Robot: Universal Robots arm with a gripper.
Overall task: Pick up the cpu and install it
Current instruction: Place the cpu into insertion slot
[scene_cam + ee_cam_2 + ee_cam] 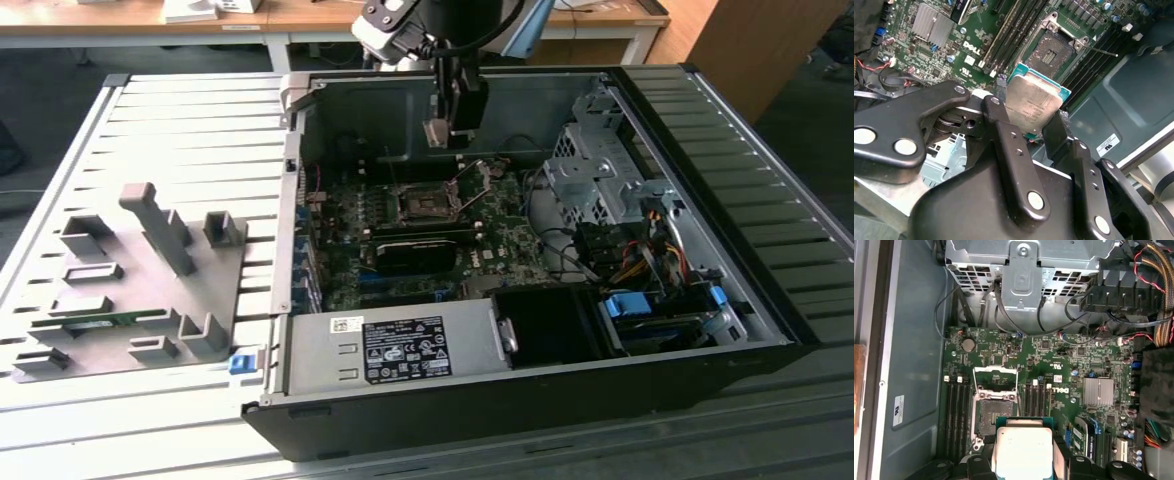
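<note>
Matt silvery metal tops the cpu; gripper smooth black.

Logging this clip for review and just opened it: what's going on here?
A robot arm is working inside an open computer case lying on its side. Its pincer is shut on the cpu, gripping two opposite edges. The chip hangs above the motherboard, apart from it, near the socket, which stands open with no chip in it. So the cpu is picked up but not yet installed.
</note>
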